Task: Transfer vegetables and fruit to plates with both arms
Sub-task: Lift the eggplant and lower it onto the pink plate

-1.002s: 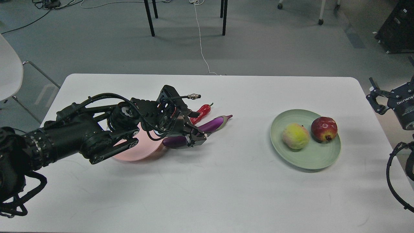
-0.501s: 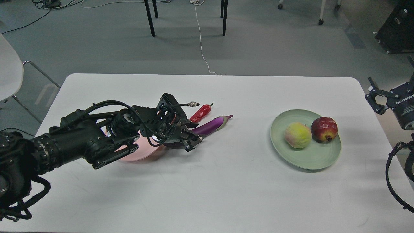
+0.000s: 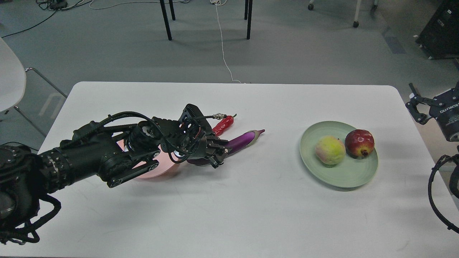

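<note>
Head view shows the left gripper [image 3: 217,153] low over the white counter [image 3: 229,215], its fingers [image 3: 219,162] closed around the middle of the eggplant [image 3: 244,139] — the purple body runs up and right from the grasp, stem end pointing away. Just behind it lies the red chili pepper [image 3: 224,124], partly hidden by the wrist. The pink plate [image 3: 157,171] sits under the left arm, mostly covered; the eggplant's near end is at its right edge. Well apart to the right, the green plate [image 3: 344,175] carries the peach [image 3: 330,149] and the pomegranate [image 3: 359,143], side by side. At the right edge, the right gripper [image 3: 416,107] hangs off the counter — its fingers are spread and empty.
</note>
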